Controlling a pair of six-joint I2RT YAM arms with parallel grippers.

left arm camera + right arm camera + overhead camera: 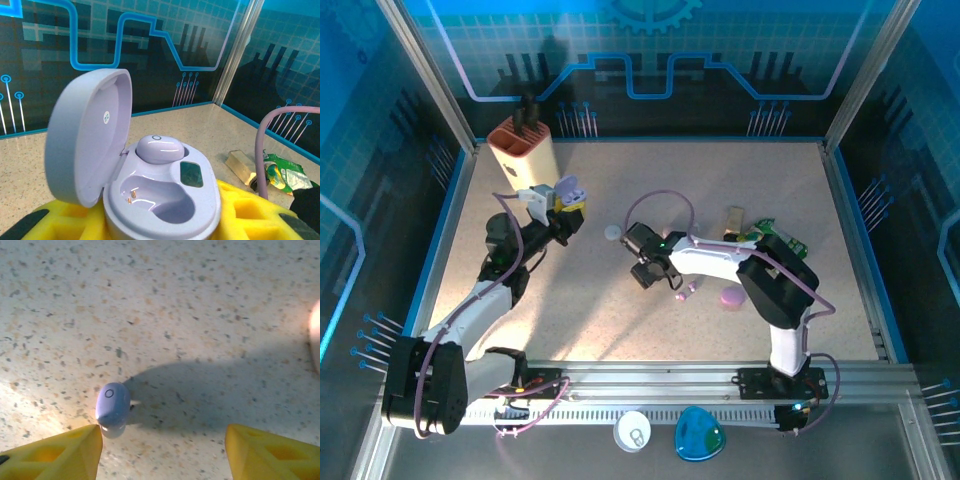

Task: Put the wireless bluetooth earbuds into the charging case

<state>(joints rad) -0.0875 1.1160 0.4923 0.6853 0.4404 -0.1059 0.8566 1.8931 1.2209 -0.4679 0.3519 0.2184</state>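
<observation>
Now we are clamping the open case (160, 205) in our left claw (564, 206). Our right claw (161, 434) is hanging apart over the earbud (113, 405) on the table (200, 315). It is probably light and slippery, best pinched gently by its sides.

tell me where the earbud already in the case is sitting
Left wrist view: the earbud sits in the far pocket of the open lavender case, next to the empty near pocket, and the left gripper holds that case.
</observation>
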